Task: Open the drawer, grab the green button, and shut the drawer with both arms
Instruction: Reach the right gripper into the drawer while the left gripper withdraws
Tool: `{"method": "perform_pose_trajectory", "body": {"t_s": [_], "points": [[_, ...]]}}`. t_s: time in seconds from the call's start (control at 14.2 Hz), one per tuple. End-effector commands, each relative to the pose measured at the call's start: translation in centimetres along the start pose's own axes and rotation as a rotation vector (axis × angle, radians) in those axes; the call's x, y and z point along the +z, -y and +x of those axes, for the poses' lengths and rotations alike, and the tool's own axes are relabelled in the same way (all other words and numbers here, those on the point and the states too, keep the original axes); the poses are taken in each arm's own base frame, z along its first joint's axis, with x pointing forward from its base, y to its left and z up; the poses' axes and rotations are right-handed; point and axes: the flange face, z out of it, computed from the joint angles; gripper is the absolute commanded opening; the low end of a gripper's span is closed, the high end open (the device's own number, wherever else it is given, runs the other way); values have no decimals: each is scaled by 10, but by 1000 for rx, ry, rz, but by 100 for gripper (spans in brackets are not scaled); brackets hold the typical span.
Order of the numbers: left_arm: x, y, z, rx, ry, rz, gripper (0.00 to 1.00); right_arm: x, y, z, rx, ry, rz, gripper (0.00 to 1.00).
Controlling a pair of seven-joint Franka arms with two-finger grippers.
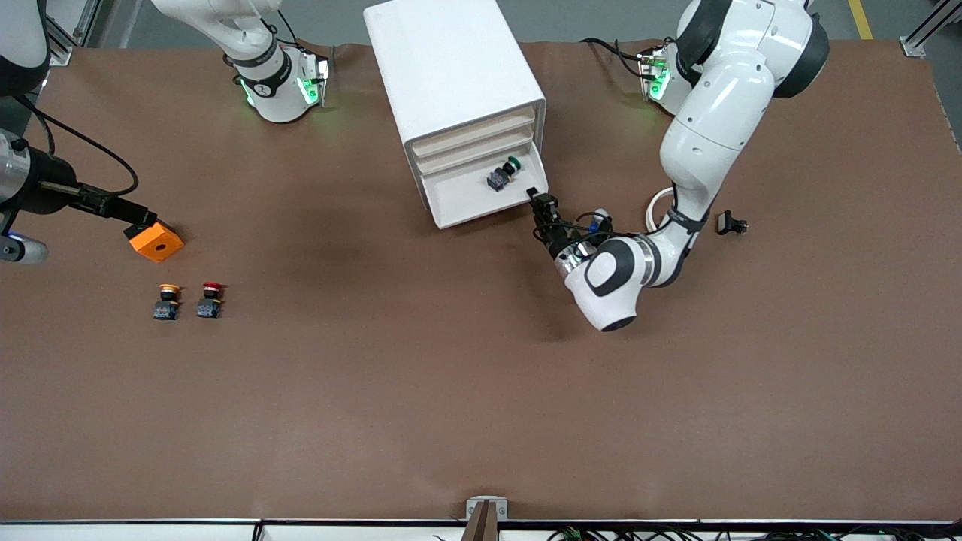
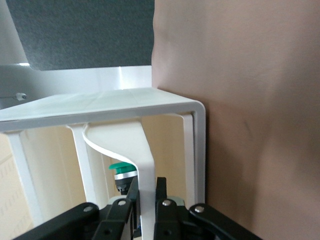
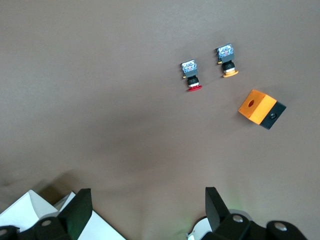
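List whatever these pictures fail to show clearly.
1. Button: in the left wrist view only its green cap shows; the drawer handle and the left gripper shut on it hide the base.
2. Upper drawers: closed in the front view, contents hidden.
3. Small black item toward the left arm's end of the table: too small to identify.
4. Right gripper, open over the table: right wrist view's edge cuts off its fingers.

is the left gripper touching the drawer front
Touching. In the left wrist view the left gripper has its fingers closed on either side of the white drawer handle, with no gap showing; the green button sits inside.
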Motion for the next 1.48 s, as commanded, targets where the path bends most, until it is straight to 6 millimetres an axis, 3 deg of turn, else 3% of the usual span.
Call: {"method": "perform_pose_trajectory", "body": {"t_s": [0.0, 0.28, 0.42, 0.49, 0.64, 0.92, 1.06, 1.2, 1.41], "points": [[-22, -2, -6, 30, 70, -6, 12, -3, 42, -21, 91, -6, -3, 100], [-44, -4, 1, 36, 112, -26, 12, 10, 138, -61, 262, -64, 5, 100], [-43, -5, 2, 36, 111, -27, 20, 28, 182, -80, 326, -72, -1, 100], [-43, -6, 2, 37, 110, -27, 39, 41, 205, -90, 365, -72, -9, 100], [-44, -8, 1, 41, 112, -29, 100, 63, 244, -111, 427, -76, -16, 100], [-55, -2, -3, 95, 111, -65, 100, 124, 323, -150, 548, -76, -5, 100], [-78, 13, -12, 154, 100, -130, 100, 155, 359, -180, 589, -79, 0, 100], [-96, 28, -22, 249, 97, -183, 100, 183, 389, -212, 627, -89, -3, 100], [-121, 34, -23, 384, 111, -265, 100, 216, 419, -254, 643, -107, -8, 100]]}}
